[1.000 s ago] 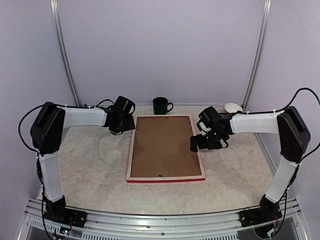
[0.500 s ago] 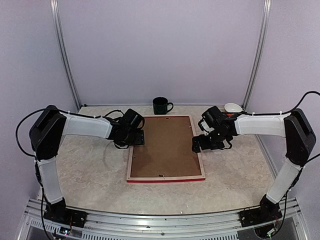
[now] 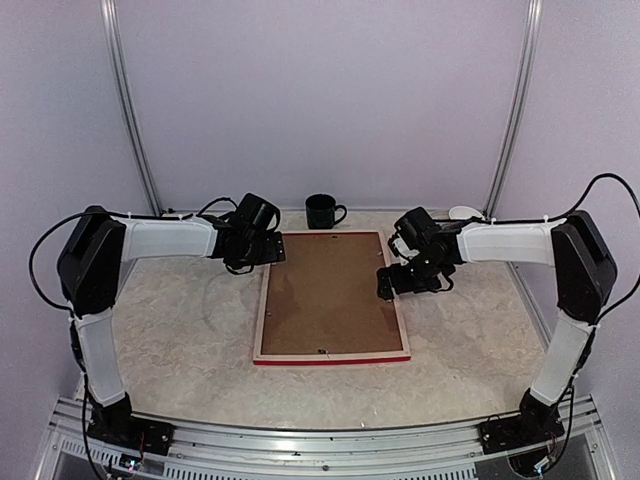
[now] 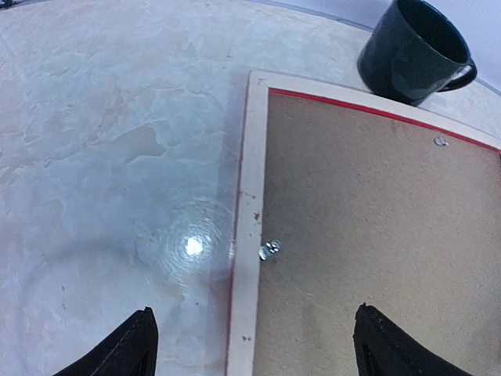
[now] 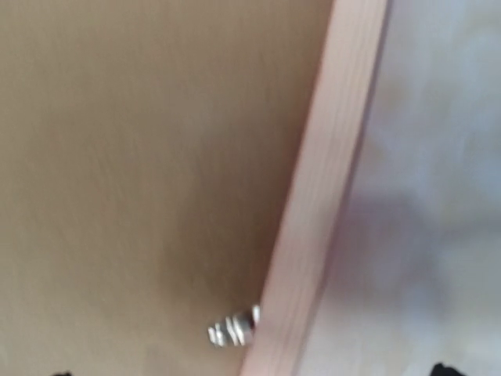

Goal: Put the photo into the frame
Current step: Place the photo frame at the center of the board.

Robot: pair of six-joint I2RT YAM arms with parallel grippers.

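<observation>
The frame [image 3: 330, 357] lies face down mid-table, pale wood back up, red edge toward me, with the brown backing board [image 3: 328, 295] in it. The photo is hidden. My left gripper [image 3: 270, 252] is open and empty over the frame's far left rail. In the left wrist view its fingertips [image 4: 139, 348] straddle the wood rail [image 4: 249, 196] and a metal clip [image 4: 271, 250]. My right gripper [image 3: 388, 286] is open and empty over the right rail. The blurred right wrist view shows that rail [image 5: 325, 188], the board [image 5: 141, 157] and a clip [image 5: 233, 329].
A dark green mug [image 3: 322, 211] stands just beyond the frame's far edge, also in the left wrist view [image 4: 412, 51]. A small white bowl [image 3: 462, 213] sits at the back right. Metal posts rise at both back corners.
My left gripper came in over the frame's left rail, then drew back toward the far left corner. My right gripper barely moved, staying over the right rail.
</observation>
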